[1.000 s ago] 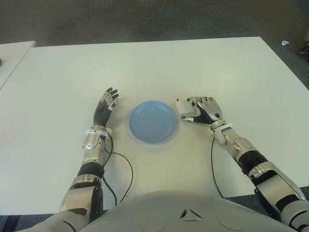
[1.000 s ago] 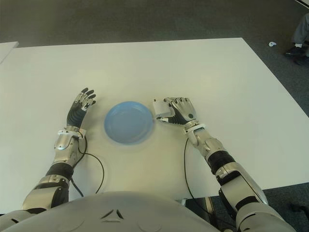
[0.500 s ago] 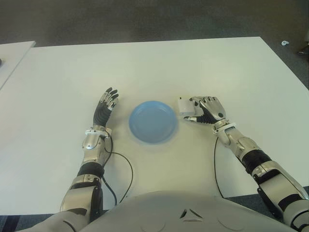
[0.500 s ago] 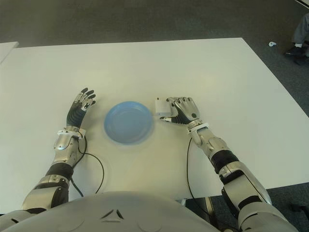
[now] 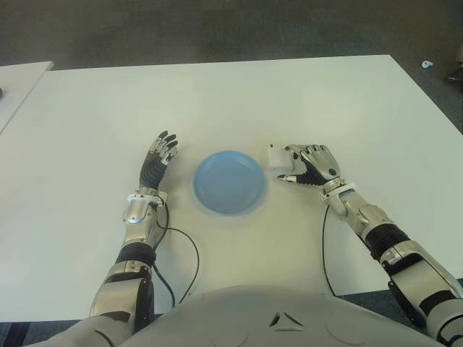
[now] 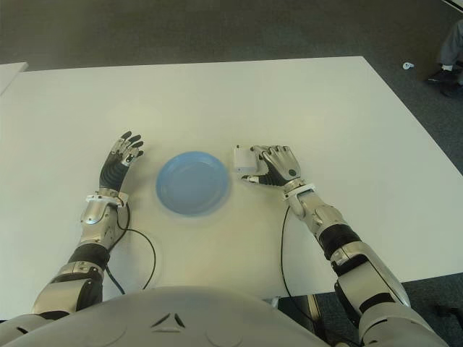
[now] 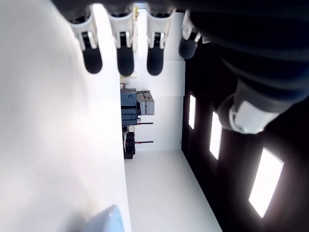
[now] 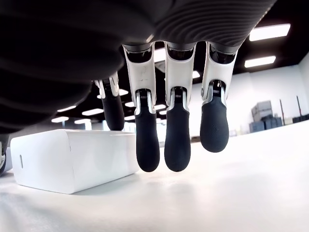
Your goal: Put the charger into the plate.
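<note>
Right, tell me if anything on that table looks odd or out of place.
Nothing stands out. The white charger lies flat on the table, just outside the empty blue plate, with the right hand's thumb and fingers closed on it. The left hand shows open on the plate's other side.

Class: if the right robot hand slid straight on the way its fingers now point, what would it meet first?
Most likely the white charger, lying on the table right at the right robot hand's fingertips; they are already closed on it. The blue plate lies beyond it.
</note>
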